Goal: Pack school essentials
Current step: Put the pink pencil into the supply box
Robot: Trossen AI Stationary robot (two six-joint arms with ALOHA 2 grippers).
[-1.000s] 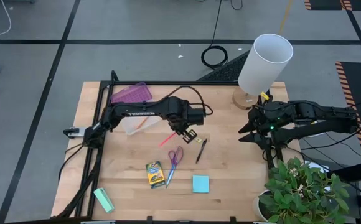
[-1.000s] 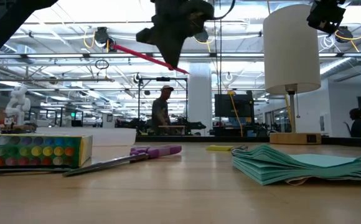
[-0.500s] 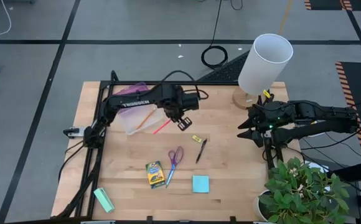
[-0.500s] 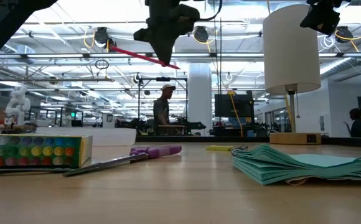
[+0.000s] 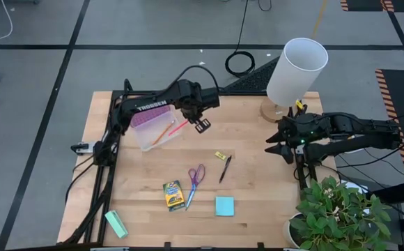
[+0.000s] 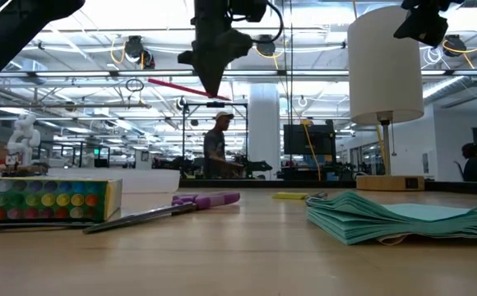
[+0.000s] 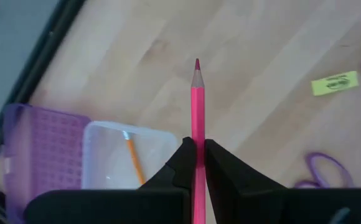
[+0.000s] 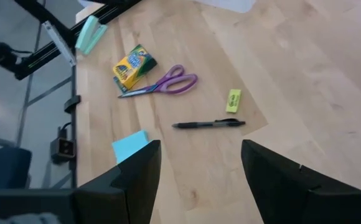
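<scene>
The left end effector [image 5: 200, 125] hangs above the far left part of the table [image 5: 258, 174], clenched on a red pencil [image 7: 196, 118] — just beside the open clear case [image 5: 153, 132] with its purple lid [image 5: 148, 106], where an orange pencil [image 7: 132, 158] already lies. The purple scissors [image 5: 196, 176], black pen [image 5: 224, 169], crayon box [image 5: 173, 196], blue sticky-note pad [image 5: 223, 206] and small yellow piece [image 5: 220, 155] lie out on the wood. The right end effector [image 8: 199, 171] waits near the lamp [image 5: 296, 71] — its fingers spread apart.
</scene>
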